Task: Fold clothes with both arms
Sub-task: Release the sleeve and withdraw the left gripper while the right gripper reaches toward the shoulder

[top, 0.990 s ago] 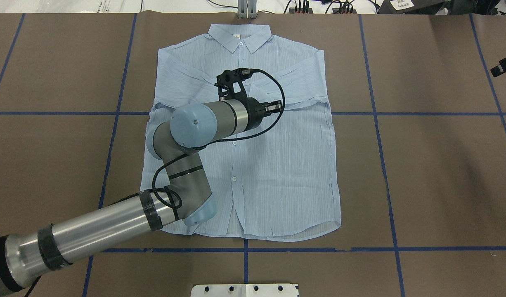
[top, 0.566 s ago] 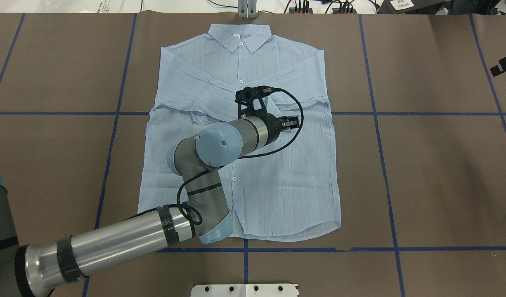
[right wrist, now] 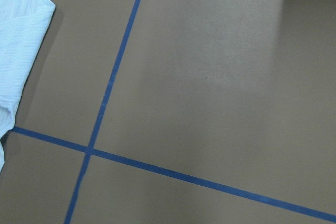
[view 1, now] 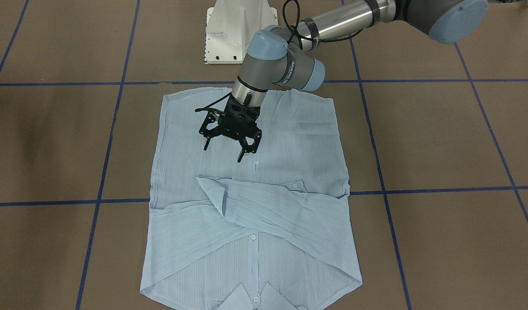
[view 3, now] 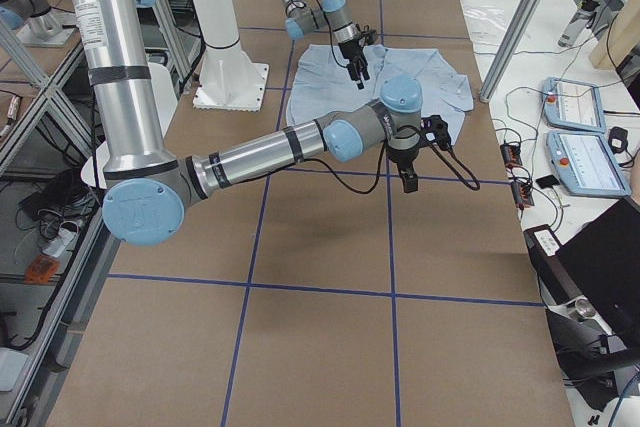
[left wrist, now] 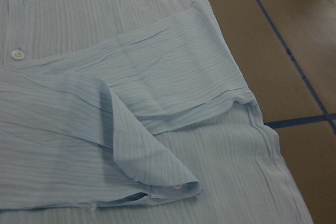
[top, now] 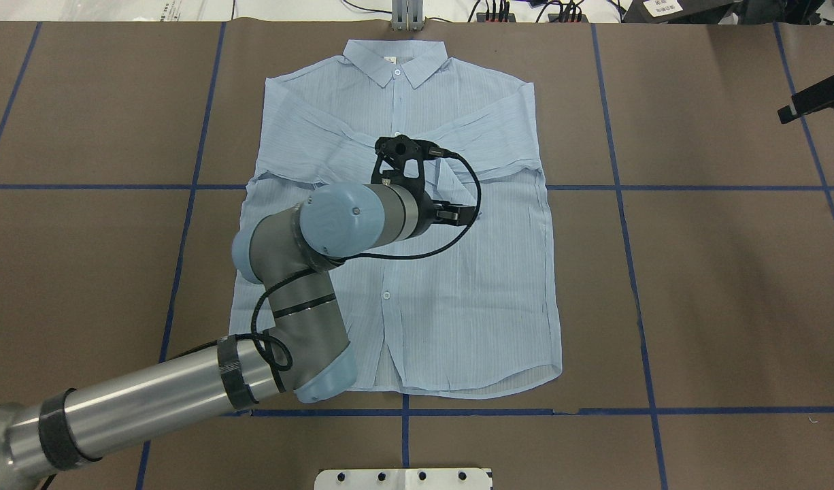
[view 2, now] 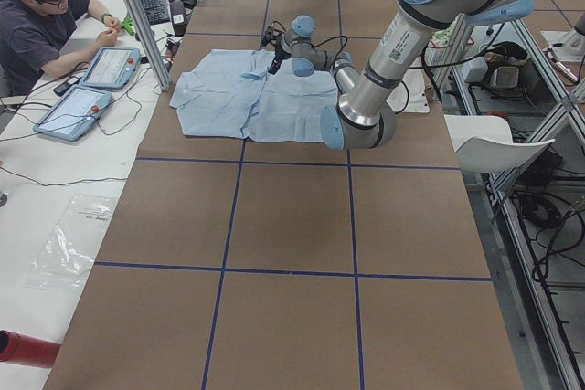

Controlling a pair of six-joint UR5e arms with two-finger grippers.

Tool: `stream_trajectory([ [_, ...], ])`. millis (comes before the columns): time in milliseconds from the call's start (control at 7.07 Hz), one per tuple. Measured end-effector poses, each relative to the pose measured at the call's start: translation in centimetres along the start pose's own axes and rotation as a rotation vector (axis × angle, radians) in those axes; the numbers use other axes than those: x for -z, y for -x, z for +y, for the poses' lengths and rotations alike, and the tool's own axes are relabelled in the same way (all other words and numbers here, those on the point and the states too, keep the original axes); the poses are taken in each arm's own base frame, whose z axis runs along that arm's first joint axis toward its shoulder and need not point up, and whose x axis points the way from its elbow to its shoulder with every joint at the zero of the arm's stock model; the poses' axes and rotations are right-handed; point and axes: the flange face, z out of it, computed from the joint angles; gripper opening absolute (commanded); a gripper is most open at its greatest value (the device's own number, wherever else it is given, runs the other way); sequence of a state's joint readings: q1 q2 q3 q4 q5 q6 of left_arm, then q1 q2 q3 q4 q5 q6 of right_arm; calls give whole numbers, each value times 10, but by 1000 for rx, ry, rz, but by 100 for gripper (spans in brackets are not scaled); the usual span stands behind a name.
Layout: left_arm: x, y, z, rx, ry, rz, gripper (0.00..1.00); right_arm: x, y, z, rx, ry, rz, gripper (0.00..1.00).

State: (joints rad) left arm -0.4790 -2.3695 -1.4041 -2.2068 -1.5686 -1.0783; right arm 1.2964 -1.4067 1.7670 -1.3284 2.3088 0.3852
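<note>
The pale-blue striped shirt [top: 471, 286] lies flat and face up on the brown table, collar at the far side, both sleeves crossed over the chest. It also shows in the front view [view 1: 290, 142]. My left gripper [view 1: 224, 151] hangs open and empty just above the shirt's middle, near the button line, fingers pointing down. The left wrist view shows the folded sleeve and its cuff [left wrist: 157, 182]. My right gripper [view 3: 408, 179] hovers over bare table beside the shirt; only a black part shows overhead [top: 815, 97], but it is open. The right wrist view shows a shirt corner [right wrist: 16, 35].
The white pedestal base [view 1: 236, 32] stands at the near edge behind the shirt's hem. Blue tape lines [top: 621, 187] cross the brown table. An operator [view 2: 37, 15] sits at a side bench with tablets [view 2: 91, 89]. An aluminium post [view 2: 137, 6] stands beside the table.
My left gripper swung right and toward the hem, then back left, ending a little nearer the hem than one second ago. The black part at the right edge moved inward.
</note>
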Motion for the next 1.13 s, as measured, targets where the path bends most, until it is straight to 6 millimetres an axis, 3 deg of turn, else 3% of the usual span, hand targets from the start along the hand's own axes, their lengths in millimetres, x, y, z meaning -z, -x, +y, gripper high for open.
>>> stream_trajectory([
  [141, 19, 30, -15, -50, 13, -2, 100, -20, 36, -3, -29, -32, -2, 100],
  [424, 55, 91, -43, -149, 32, 2, 100, -73, 136, -21, -44, -75, 15, 100],
  [848, 97, 182, -70, -348, 56, -21, 100, -158, 288, -71, -71, -121, 76, 100],
  [1131, 109, 208, -76, -382, 68, -27, 100, -178, 376, -94, -61, -112, 176, 100],
])
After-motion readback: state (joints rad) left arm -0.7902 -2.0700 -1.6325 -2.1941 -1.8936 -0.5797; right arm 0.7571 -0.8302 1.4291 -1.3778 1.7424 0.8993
